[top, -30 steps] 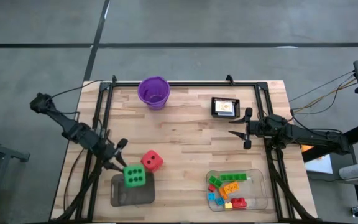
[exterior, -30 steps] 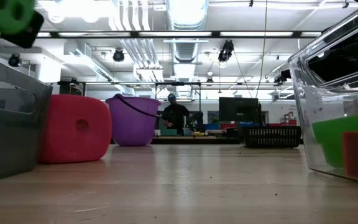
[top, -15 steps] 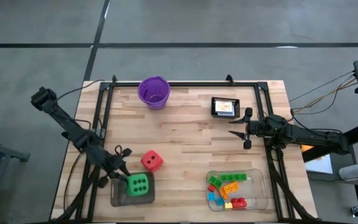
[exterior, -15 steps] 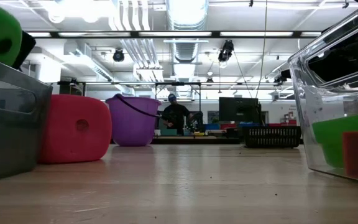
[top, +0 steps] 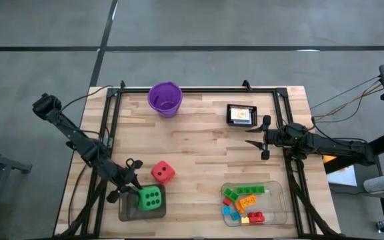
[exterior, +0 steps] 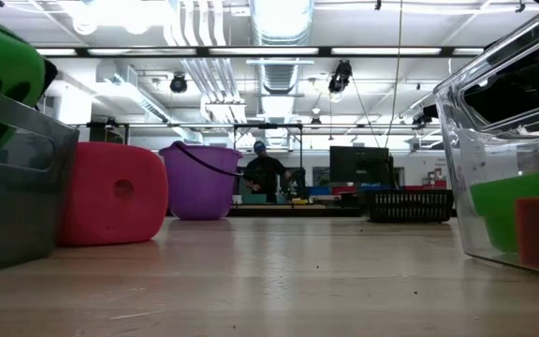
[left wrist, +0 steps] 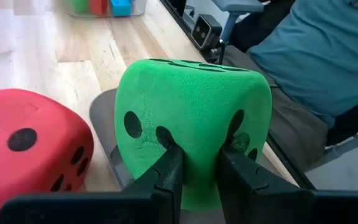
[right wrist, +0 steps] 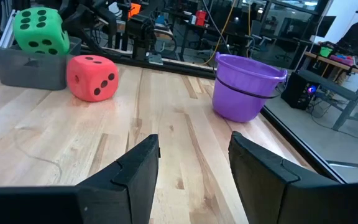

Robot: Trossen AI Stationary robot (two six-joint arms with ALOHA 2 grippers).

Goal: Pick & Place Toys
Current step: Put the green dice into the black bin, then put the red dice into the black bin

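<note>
Both arms reach inward — left tool pinches green die (over grey tray); right tool half-open.

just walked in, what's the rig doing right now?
The left gripper is shut on the green die, holding it in the grey tray at the table's near left corner. The red die sits on the table just beside that tray. The right gripper waits open above the table's right side, holding nothing. The building bricks lie in the clear tray, and a purple cup stands at the far edge.
</note>
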